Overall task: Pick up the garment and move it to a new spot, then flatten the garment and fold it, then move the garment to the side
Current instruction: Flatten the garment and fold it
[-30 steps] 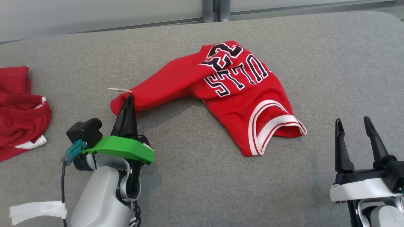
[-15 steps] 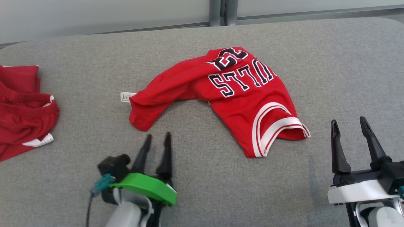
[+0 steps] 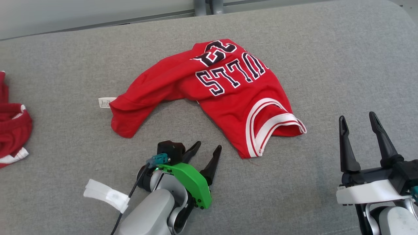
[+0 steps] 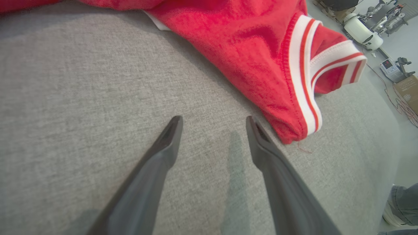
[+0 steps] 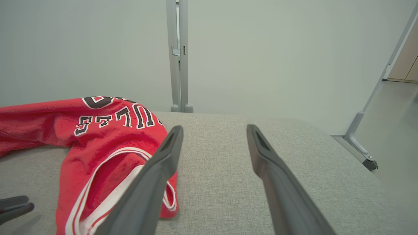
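On my screen the grey padded table (image 3: 326,49) carries the red garment (image 3: 228,98), crumpled at its middle (lettering upside down to me). Another red cloth (image 3: 13,130) lies at the left edge. My left gripper (image 3: 208,146) sits near the garment's near side, fingers spread, empty. My right gripper (image 3: 357,116), likewise spread and empty, is well apart to the right. A white label (image 3: 106,102) sticks out at the garment's left end.

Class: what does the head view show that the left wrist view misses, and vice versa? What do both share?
Head view, not the wrist: the lettering on the red jersey, its white label, a second red garment at left, the open right gripper. Left wrist, not the head: a person's shoe, a cardboard box on the floor. Shared: the jersey's striped trim, the open left gripper, the grey table.
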### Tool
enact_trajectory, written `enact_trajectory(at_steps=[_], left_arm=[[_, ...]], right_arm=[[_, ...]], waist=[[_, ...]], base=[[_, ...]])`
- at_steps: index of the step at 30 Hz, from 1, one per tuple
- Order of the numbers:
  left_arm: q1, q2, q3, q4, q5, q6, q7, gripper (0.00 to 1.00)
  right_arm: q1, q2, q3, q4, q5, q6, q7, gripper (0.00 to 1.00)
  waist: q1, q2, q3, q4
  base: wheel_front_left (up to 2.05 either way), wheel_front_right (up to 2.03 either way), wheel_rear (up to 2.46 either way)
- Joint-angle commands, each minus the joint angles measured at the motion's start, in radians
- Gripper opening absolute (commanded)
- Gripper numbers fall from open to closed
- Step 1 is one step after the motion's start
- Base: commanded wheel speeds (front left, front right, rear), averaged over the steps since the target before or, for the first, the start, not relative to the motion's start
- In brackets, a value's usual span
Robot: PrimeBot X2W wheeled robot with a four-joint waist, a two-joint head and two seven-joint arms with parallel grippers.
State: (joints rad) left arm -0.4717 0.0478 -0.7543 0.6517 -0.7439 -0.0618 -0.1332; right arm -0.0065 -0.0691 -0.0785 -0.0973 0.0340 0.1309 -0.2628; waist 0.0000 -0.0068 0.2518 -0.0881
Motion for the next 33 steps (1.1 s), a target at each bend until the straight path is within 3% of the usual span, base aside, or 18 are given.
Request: enact_trajectory(at_steps=[1, 5, 12, 13, 14, 19, 24, 27, 30, 33], left_arm=[[-0.020, 0.006, -0.007, 0.005, -0.011, -0.001, 0.007, 1.00], [-0.050, 0.005, -0.045, -0.009, -0.106, -0.021, 0.031, 1.00], [-0.084, 0.003, -0.100, -0.038, -0.239, -0.015, 0.082, 1.00], [-0.088, 0.003, -0.108, -0.039, -0.248, -0.013, 0.090, 0.63], [-0.092, 0.003, -0.114, -0.040, -0.252, -0.009, 0.093, 0.00], [-0.131, 0.002, -0.165, -0.094, -0.245, -0.011, 0.150, 0.00], [-0.133, 0.055, -0.205, -0.338, -0.234, 0.027, 0.263, 0.00], [-0.087, 0.125, -0.219, -0.565, -0.247, 0.088, 0.346, 0.00], [-0.050, 0.210, -0.207, -0.807, -0.261, 0.180, 0.421, 0.00], [-0.012, 0.259, -0.204, -1.002, -0.283, 0.268, 0.488, 0.00]], right_arm=[[-0.010, 0.003, -0.002, -0.003, 0.003, 0.000, -0.003, 1.00], [-0.018, 0.010, -0.011, 0.000, 0.008, 0.000, -0.003, 1.00], [-0.037, 0.017, -0.015, 0.007, 0.019, 0.000, -0.003, 1.00], [-0.039, 0.017, -0.016, 0.008, 0.021, 0.000, -0.003, 1.00], [-0.039, 0.018, -0.016, 0.009, 0.029, 0.000, -0.003, 1.00], [-0.029, 0.018, -0.023, 0.016, 0.056, 0.000, -0.003, 1.00], [-0.004, 0.018, -0.035, 0.023, 0.077, 0.000, -0.003, 1.00], [0.010, 0.018, -0.042, 0.024, 0.094, 0.000, -0.003, 1.00], [0.023, 0.018, -0.052, 0.028, 0.110, 0.000, -0.003, 1.00], [0.021, 0.018, -0.052, 0.035, 0.118, 0.000, -0.003, 1.00]], waist=[[0.0000, 0.0068, 0.033, -0.033], [0.0000, 0.0068, 0.055, -0.063], [0.0000, 0.0068, 0.073, -0.103], [0.0000, 0.0068, 0.073, -0.106], [0.0000, 0.0068, 0.073, -0.109], [0.0000, 0.0068, 0.053, -0.117], [0.0000, 0.0068, 0.024, -0.110], [0.0000, 0.0068, 0.016, -0.096], [0.0000, 0.0068, 0.011, -0.072], [0.0000, 0.0068, 0.011, -0.051]], base=[[0.00, 0.00, 0.00], [0.00, 0.00, 0.00], [0.00, 0.00, 0.00], [0.00, 0.00, 0.00], [0.00, 0.00, 0.00], [0.00, 0.00, 0.00], [0.00, 0.00, 0.00], [0.00, 0.00, 0.00], [0.00, 0.00, 0.00], [0.00, 0.00, 0.00]])
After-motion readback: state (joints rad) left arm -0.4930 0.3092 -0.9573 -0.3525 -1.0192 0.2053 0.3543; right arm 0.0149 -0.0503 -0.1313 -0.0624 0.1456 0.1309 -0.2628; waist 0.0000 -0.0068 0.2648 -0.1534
